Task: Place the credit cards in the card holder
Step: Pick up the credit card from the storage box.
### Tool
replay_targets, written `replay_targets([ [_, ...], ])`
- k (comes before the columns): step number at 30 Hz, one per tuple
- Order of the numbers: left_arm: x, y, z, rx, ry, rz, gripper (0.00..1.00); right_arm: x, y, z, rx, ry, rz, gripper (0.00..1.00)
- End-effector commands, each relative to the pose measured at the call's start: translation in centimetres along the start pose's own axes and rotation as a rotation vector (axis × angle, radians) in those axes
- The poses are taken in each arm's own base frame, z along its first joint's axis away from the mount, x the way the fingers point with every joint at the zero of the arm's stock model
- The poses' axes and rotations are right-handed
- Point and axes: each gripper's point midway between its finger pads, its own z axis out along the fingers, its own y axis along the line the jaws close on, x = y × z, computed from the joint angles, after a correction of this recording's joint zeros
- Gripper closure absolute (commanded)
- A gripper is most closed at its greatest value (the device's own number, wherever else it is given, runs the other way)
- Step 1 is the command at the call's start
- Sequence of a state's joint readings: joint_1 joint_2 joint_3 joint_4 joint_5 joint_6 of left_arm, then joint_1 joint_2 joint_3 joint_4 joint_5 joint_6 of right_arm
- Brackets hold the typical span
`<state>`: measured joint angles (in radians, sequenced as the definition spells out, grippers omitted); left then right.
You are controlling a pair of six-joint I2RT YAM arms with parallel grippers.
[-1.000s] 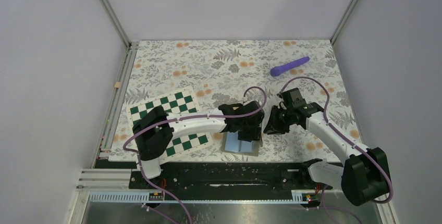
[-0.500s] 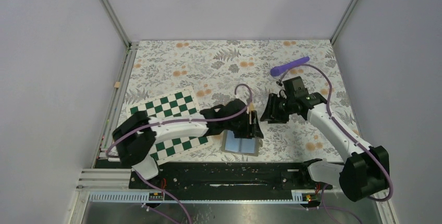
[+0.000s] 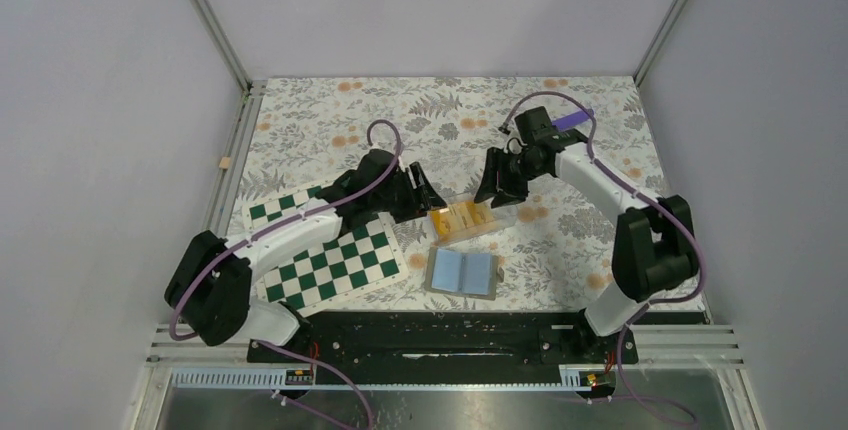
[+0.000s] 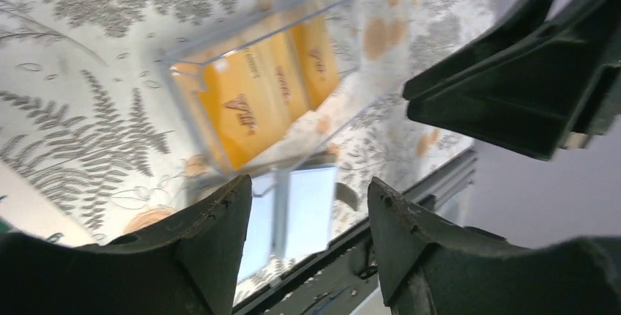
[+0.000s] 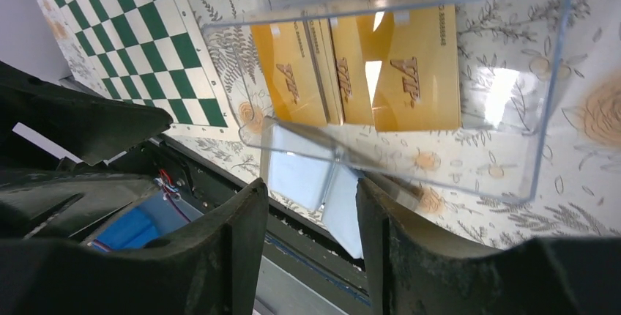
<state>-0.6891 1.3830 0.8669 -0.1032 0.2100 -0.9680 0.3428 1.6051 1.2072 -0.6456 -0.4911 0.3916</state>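
Left gripper (image 3: 425, 193) and right gripper (image 3: 492, 185), both spread and empty, sit either side of the clear holder (image 3: 497, 216). The cards (image 3: 462, 218) lie inside it, with a blue-grey case (image 3: 462, 272) just nearer and a chessboard (image 3: 340, 260) beside.

Left wrist: fingers (image 4: 205, 256) apart above the cards (image 4: 249, 102) in the holder (image 4: 351, 15).

Right wrist: fingers (image 5: 220, 256) apart; cards (image 5: 366, 73) fill one end of the holder (image 5: 505, 95).

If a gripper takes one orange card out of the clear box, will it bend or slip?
Probably stiff: the credit cards lie flat with straight edges. Likely slippery, since their faces look glossy under the light. They overlap inside the clear box, so a neighbouring card may slide along.
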Motion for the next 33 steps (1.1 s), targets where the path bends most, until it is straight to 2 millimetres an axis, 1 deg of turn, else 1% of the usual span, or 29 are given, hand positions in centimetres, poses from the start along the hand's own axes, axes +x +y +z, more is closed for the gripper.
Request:
replay_targets([
  [1,0.1,2.7,0.4,-0.159,0.075,0.079,0.42,-0.1,1.6,1.6,-0.028,0.065,-0.053,0.45],
  [4,-0.1,3.3,1.4,-0.214,0.104,0.097,0.43,0.2,1.2,3.0,0.026,0.090,-0.066,0.45],
  [6,-0.3,2.9,1.9,-0.207,0.105,0.104,0.44,0.1,0.7,3.3,0.059,0.082,-0.071,0.44],
  [8,-0.3,3.0,2.5,-0.214,0.119,0.103,0.46,0.0,0.5,3.7,0.061,0.079,-0.067,0.42],
  [10,-0.2,3.2,3.1,-0.228,0.138,0.102,0.49,0.1,0.7,4.3,0.048,0.092,-0.066,0.42],
  [14,0.0,4.3,3.5,-0.283,0.151,0.089,0.56,0.7,1.2,5.7,0.041,0.138,-0.068,0.48],
  [16,0.2,5.0,3.6,-0.307,0.155,0.081,0.59,1.0,1.1,6.5,0.054,0.161,-0.062,0.49],
  [23,1.5,5.8,4.7,-0.329,0.202,0.093,0.70,1.9,0.5,8.3,0.103,0.200,-0.060,0.55],
  [25,1.9,5.9,5.1,-0.334,0.212,0.097,0.72,1.9,0.7,8.3,0.108,0.194,-0.067,0.57],
  [28,2.4,6.2,5.5,-0.350,0.226,0.102,0.77,1.5,0.8,7.7,0.124,0.163,-0.082,0.59],
  [33,2.8,6.9,5.6,-0.383,0.237,0.111,0.85,0.6,1.0,6.5,0.148,0.100,-0.115,0.58],
])
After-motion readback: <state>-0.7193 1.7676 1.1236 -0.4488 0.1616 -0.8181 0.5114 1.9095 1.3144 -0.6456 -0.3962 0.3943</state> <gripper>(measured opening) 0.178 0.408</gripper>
